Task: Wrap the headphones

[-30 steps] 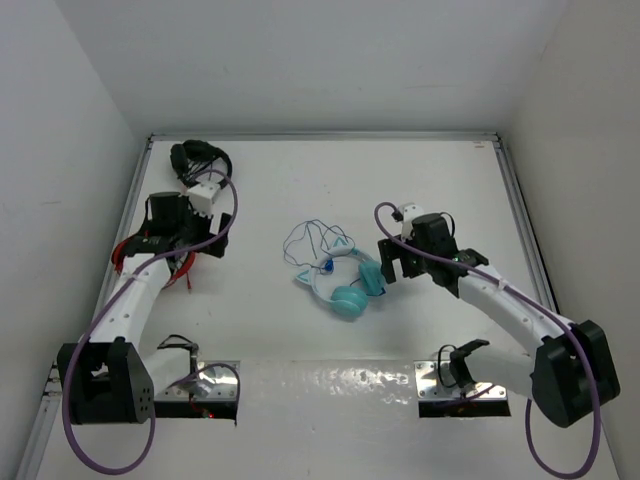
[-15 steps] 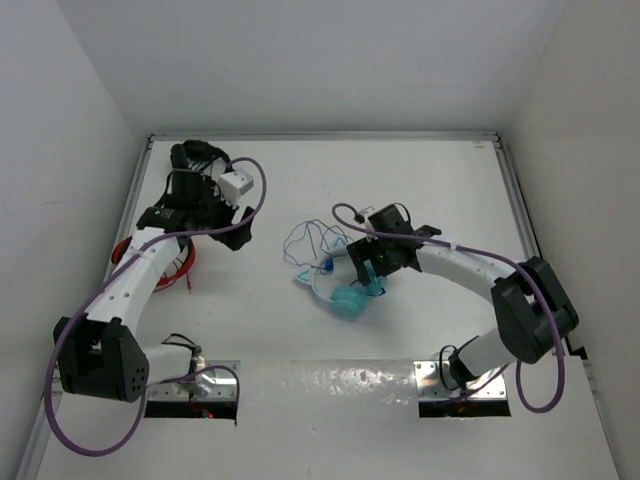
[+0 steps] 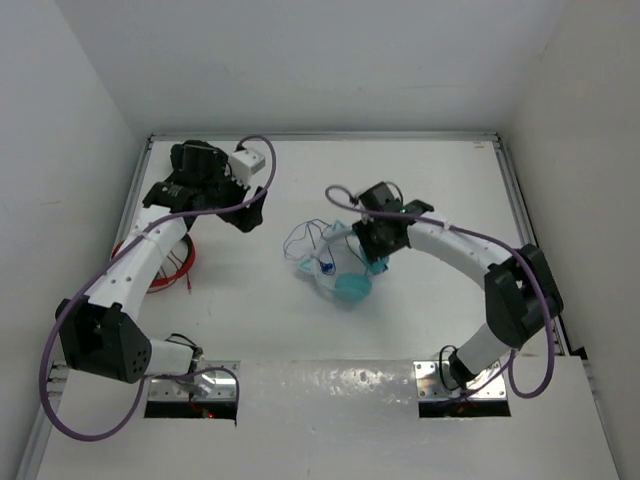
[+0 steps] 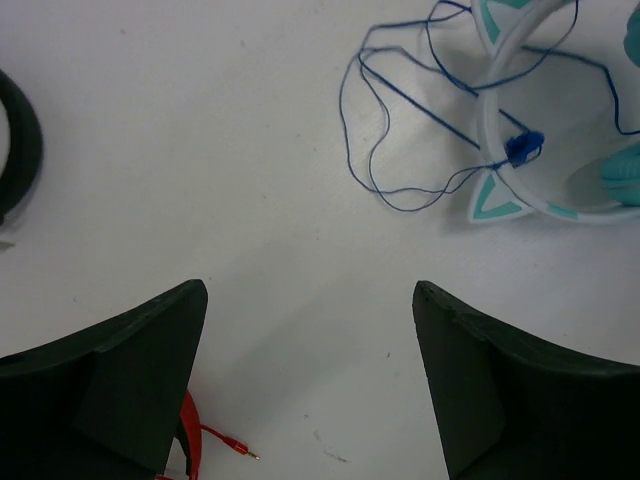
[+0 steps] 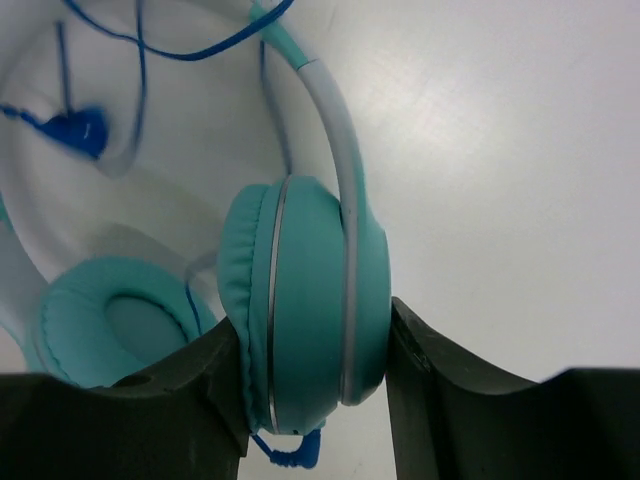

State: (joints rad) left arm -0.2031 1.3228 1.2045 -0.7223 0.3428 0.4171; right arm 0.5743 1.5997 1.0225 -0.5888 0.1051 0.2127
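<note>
near the middle of the table [image 3: 450,180] lie the headphones [image 3: 350,290], with one teal earcup [image 5: 300,250] standing on edge between the fingers of the right gripper [image 5: 308,345], which pinch it from both sides. the second earcup [image 5: 110,320] lies flat at about nine o'clock of the held one in the wrist view. the thin blue cable [image 4: 375,140] sprawls in loose loops toward ten o'clock of the headphones, its plug [image 4: 522,147] just beside the pale headband [image 4: 487,120]. the left gripper [image 4: 310,295] hovers over bare table at ten o'clock of the headphones, jaws wide apart and nothing between them. the likely trouble, as i judge it, is the hold itself: the earcup is round and soft and is clamped low on its rim, so a lift or a turn could let it roll out of the fingers, or swing the headband and drag the loops into a tangle. the cable is thin and lies flat, so the left gripper could close on nothing or catch two strands at once. a red wire [image 4: 215,435] and black headphones [image 4: 20,140] lie near that arm and could be snagged by mistake.
</note>
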